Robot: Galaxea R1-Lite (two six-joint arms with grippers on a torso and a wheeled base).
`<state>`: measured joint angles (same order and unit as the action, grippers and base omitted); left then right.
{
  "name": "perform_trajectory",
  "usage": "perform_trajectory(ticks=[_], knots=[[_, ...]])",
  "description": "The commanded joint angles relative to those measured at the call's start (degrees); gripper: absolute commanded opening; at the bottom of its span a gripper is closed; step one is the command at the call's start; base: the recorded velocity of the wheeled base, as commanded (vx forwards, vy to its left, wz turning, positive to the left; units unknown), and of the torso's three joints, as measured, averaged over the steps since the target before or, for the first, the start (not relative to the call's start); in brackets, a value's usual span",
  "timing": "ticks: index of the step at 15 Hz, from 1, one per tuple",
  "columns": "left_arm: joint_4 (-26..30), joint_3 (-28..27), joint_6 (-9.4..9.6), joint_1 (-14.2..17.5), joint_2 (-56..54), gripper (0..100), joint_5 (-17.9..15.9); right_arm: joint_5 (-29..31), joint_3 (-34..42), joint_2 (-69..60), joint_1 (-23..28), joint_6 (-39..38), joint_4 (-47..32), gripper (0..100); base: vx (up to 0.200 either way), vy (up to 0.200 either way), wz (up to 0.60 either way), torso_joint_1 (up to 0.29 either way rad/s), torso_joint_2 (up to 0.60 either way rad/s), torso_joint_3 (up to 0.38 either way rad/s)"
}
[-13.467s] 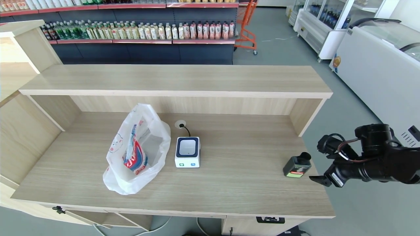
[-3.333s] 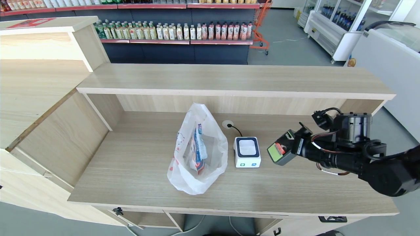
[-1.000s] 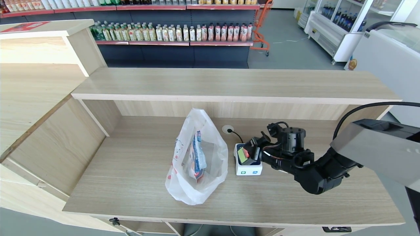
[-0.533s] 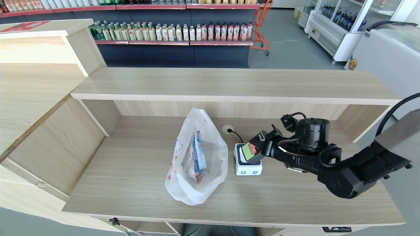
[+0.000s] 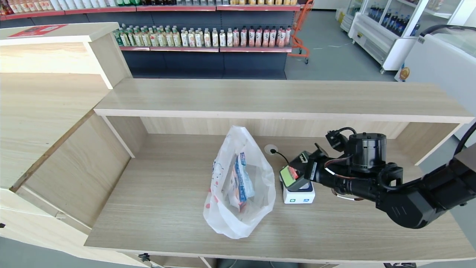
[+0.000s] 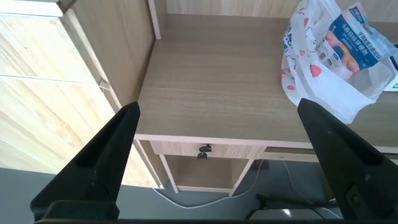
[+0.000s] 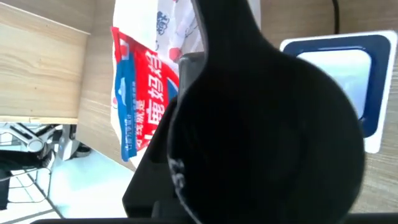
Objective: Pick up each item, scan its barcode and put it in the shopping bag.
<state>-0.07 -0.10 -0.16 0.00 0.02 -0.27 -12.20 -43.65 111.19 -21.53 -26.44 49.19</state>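
Over scanner point(image 5: 299, 195), mid counter point(image 5: 167, 186): R gripper point(image 5: 305, 168) clamped on 1 dark item point(image 5: 289, 175), tilted, green/red label facing left. R arm reaches in from right, low over counter. 1 shopping bag point(image 5: 219, 208) just left of scanner, 1 packet point(image 5: 240, 180) inside. L gripper point(image 6: 217, 107) wide open, empty, near-left of bag.

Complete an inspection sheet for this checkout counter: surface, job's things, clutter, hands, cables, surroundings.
Surface: pale wooden counter with a raised back ledge.
Job's things: white shopping bag holding a packet; scanner beside it; dark box held over the scanner.
Clutter: nothing seen.
Hands: right hand shut on the dark box; left hand open, out in front of the counter.
Cables: scanner's black cable runs to a counter grommet.
Surroundings: bottle shelves, freezers, orange trolley.
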Motion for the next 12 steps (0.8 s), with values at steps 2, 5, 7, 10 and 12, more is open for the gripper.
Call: perform_trajectory(ticks=[2,5,7,10,12], knots=[[0.0,0.0,-0.02,0.0,0.0,100,0.0,0.3,-3.0,1.2,-0.1,3.4,-0.1,0,0.000,0.000,0.00,0.000,0.00,0.000],[0.0,0.0,-0.11,0.0,0.0,100,0.0,0.5,-4.3,5.4,-0.5,11.9,1.0,0,0.000,0.000,0.00,0.000,0.00,0.000],[0.0,0.0,-0.11,0.0,0.0,100,0.0,1.7,-6.6,8.0,-1.1,17.6,1.3,0,0.000,0.000,0.00,0.000,0.00,0.000],[0.0,0.0,-0.11,0.0,0.0,100,0.0,3.9,-11.6,12.6,-2.3,24.1,2.1,0,0.000,0.000,0.00,0.000,0.00,0.000],[0.0,0.0,-0.02,0.0,0.0,100,0.0,3.9,-12.9,15.6,-2.4,28.1,3.1,0,0.000,0.000,0.00,0.000,0.00,0.000]])
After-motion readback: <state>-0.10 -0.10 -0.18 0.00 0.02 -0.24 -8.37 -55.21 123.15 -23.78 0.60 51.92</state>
